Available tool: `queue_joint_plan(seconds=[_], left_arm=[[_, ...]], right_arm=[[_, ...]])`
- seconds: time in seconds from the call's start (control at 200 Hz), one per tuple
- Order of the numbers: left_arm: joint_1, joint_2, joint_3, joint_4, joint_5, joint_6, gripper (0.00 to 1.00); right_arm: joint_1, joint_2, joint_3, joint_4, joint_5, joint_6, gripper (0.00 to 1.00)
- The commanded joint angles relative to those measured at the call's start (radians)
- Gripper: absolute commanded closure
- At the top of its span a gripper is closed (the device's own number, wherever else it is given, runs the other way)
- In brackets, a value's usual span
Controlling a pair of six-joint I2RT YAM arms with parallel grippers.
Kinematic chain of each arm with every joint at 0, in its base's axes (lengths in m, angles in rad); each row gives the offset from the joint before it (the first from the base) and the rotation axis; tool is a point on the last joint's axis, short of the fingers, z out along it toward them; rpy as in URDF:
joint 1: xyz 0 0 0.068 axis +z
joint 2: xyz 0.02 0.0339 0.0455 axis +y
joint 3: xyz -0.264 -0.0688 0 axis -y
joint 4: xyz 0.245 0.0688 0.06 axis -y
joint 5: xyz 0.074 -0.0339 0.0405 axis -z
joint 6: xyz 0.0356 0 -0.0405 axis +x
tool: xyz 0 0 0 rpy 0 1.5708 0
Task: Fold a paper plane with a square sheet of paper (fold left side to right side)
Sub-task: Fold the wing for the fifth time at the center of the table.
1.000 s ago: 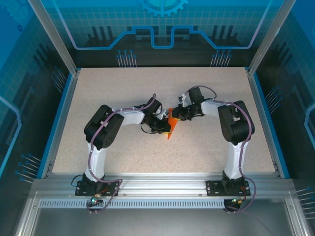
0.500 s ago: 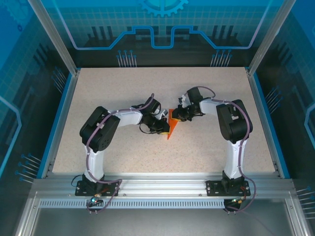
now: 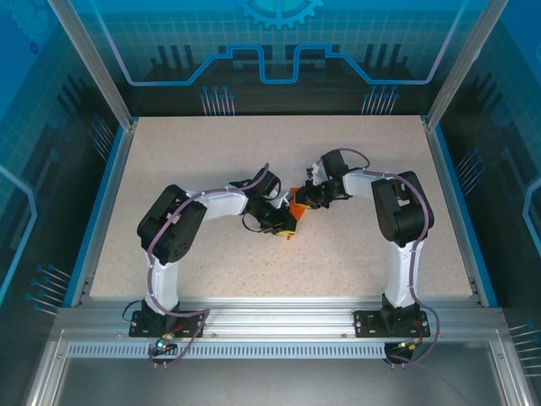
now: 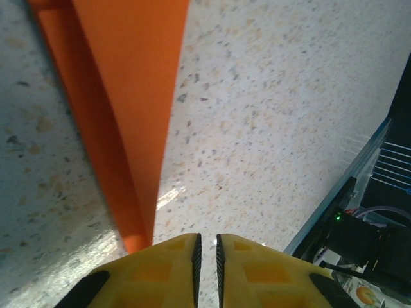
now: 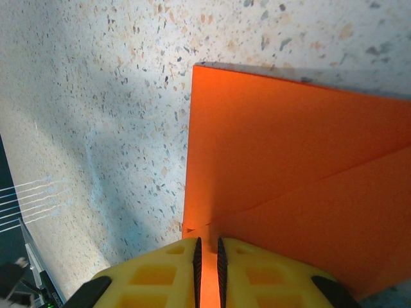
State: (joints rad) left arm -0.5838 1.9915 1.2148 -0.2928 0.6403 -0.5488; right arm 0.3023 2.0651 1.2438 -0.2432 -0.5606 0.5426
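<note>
Left gripper (image 4: 206,247) has shifted right over the paper plane (image 3: 294,212), jaws nearly closed, empty; right gripper (image 5: 207,247) pinches its edge. No writing legible.

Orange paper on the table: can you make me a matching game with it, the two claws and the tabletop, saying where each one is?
1 folded bright orange paper sheet
2 left gripper
3 right gripper
4 speckled beige table

A pinching the paper's square end
B by the paper's pointed tip
C under everything
D between the grippers

Pairs: 1-D, 2-B, 3-A, 4-C.
</note>
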Motion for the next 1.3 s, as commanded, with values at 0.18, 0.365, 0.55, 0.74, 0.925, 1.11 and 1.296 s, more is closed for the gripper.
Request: queue_joint_plan(seconds=[0.18,0.365,0.55,0.74,0.925,1.11,1.296], left_arm=[[0.001,0.038,0.025,-0.056,-0.015,0.007,0.83],[0.007,0.047,0.019,-0.06,-0.032,-0.002,0.83],[0.015,0.047,0.007,-0.055,-0.04,-0.014,0.84],[0.015,0.053,0.007,-0.052,-0.024,-0.014,0.84],[0.015,0.075,0.009,-0.054,-0.001,-0.014,0.84],[0.015,0.074,0.003,-0.065,-0.01,-0.012,0.84],[0.015,0.055,-0.033,-0.06,-0.006,-0.014,0.85]], right_arm=[[0.009,0.041,-0.018,-0.07,0.039,0.001,0.83],[0.008,0.041,-0.017,-0.08,0.046,-0.004,0.82],[0.009,0.043,-0.014,-0.087,0.05,-0.009,0.82],[0.009,0.049,-0.008,-0.096,0.053,-0.01,0.82],[0.008,0.052,-0.001,-0.102,0.053,-0.011,0.82],[0.009,0.052,0.0,-0.11,0.059,-0.014,0.82],[0.005,0.052,0.002,-0.114,0.061,-0.015,0.82]])
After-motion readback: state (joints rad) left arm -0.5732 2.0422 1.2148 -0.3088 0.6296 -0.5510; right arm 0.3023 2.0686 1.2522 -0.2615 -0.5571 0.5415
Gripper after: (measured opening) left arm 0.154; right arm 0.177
